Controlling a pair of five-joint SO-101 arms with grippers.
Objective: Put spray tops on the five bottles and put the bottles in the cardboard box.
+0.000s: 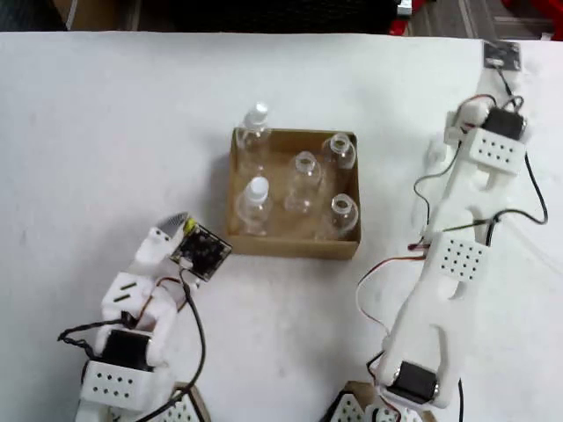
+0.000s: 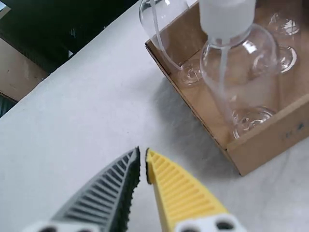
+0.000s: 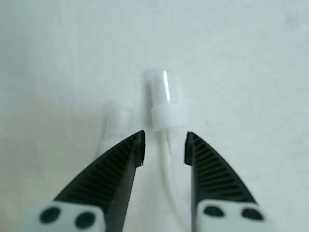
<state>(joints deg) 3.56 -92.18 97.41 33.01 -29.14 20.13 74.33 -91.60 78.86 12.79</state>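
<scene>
Right pincer [image 3: 164, 140] (jaws apart) astride the tube of a spray top [image 3: 166, 108]

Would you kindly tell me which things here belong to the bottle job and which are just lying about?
Job: cardboard box; two bottles with spray tops; three open bottles; loose spray top on the table, by the right gripper; left gripper.
Lying about: nothing.
</scene>
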